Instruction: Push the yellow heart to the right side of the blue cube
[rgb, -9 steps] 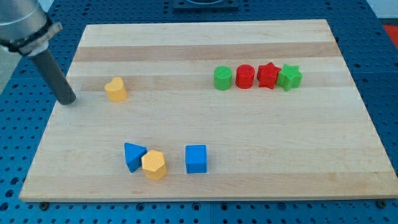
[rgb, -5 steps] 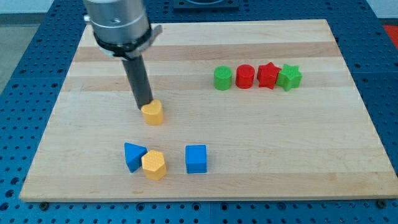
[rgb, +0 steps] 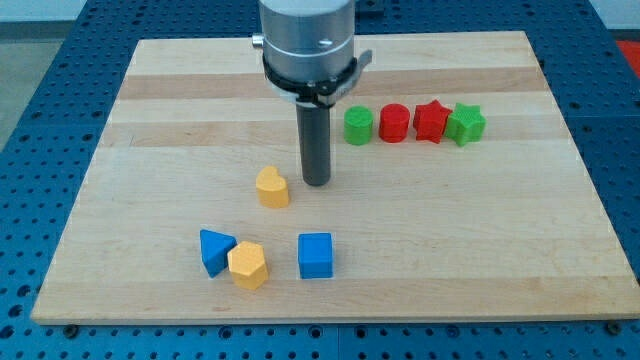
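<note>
The yellow heart (rgb: 272, 187) lies on the wooden board (rgb: 150, 120), left of centre. The blue cube (rgb: 315, 255) sits below and to the right of it, near the view's bottom. My tip (rgb: 317, 181) stands just to the right of the yellow heart, slightly above its level, a small gap apart from it, and above the blue cube.
A blue triangle (rgb: 215, 250) and a yellow hexagon (rgb: 247, 265) touch each other left of the blue cube. A row stands at the upper right: green cylinder (rgb: 358, 126), red cylinder (rgb: 394, 124), red star (rgb: 431, 121), green star (rgb: 466, 124).
My tip swept from the board's left edge to the right, pushing the yellow heart right and down, then passed to the heart's right side. The other blocks have not moved.
</note>
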